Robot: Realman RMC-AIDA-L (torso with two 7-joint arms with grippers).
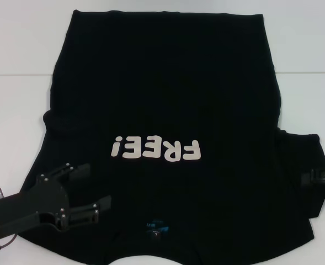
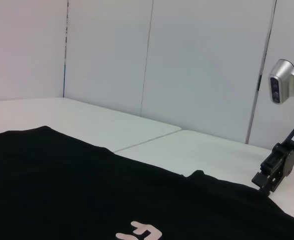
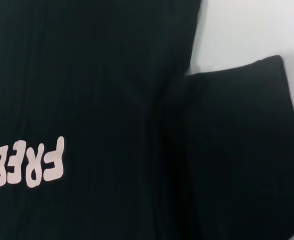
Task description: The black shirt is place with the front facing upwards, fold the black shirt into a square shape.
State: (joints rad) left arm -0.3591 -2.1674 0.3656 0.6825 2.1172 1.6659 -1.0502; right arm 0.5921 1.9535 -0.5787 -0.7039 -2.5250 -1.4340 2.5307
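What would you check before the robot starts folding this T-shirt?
1. The black shirt lies front up, with its FREE! print showing: ok.
2. Shirt spread flat on the white table: ok.
3. Left gripper over the shirt's left shoulder, jaws open: ok.
4. Right gripper at the right sleeve edge: ok.
5. Right jaws open or shut: open.
6. Any fold made yet: yes, the left sleeve is folded in.

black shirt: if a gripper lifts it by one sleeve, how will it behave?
The black shirt lies flat and follows the white table, so it is probably floppy; the rest would likely drag. It looks thin, probably light. The left gripper hangs open over one shoulder, and the right gripper is at the other sleeve.
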